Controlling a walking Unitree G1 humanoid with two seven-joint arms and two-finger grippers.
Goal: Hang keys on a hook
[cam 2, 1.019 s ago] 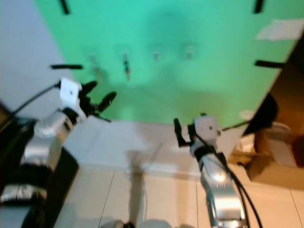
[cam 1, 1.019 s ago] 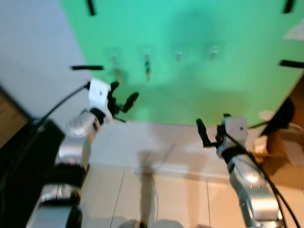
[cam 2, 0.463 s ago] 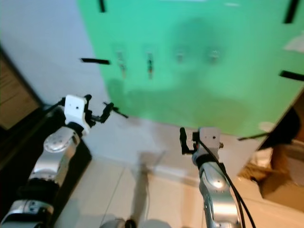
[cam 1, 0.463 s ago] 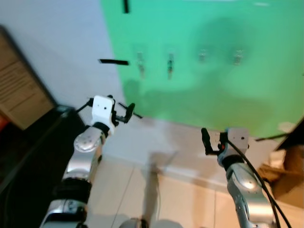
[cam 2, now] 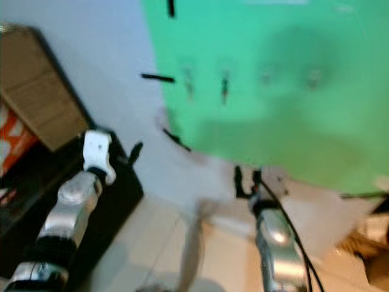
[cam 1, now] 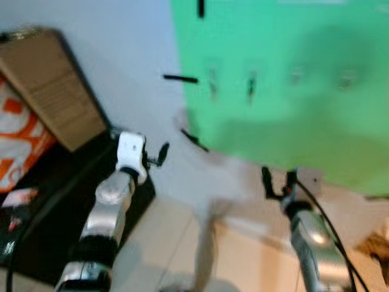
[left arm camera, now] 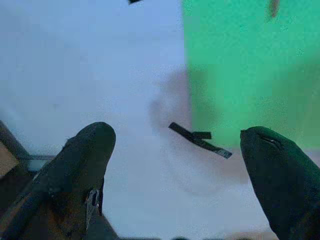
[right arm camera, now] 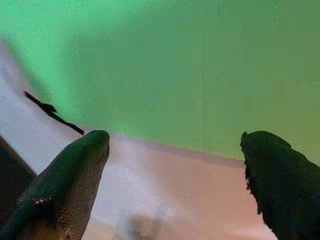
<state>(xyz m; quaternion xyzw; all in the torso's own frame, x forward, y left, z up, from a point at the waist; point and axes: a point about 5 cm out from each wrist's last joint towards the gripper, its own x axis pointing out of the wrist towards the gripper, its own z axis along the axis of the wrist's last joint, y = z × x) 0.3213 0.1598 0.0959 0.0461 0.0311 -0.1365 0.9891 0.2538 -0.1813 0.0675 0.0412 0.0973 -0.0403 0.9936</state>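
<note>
A green sheet (cam 1: 292,121) covers the wall and carries a row of small hooks (cam 1: 296,75). A dark, blurred thing that looks like keys (cam 1: 251,87) hangs from the second hook from the left. My left gripper (cam 1: 157,157) is held low and to the left of the hooks, well clear of them, in front of the white wall. In the left wrist view its fingers (left arm camera: 85,160) stand wide apart with nothing between them. My right gripper (cam 1: 278,179) is raised below the sheet's lower edge, open and empty, with fingers (right arm camera: 75,175) spread.
A brown cardboard box (cam 1: 51,85) and an orange-and-white package (cam 1: 18,146) sit on black furniture (cam 1: 42,225) at the left. Black tape strips (cam 1: 180,78) hold the sheet's edge. Pale tiled floor (cam 1: 176,243) lies below the wall.
The camera has swung left, bringing the box and black furniture into view. My left gripper has dropped from beside the hooks to a lower spot. The right gripper has also moved lower.
</note>
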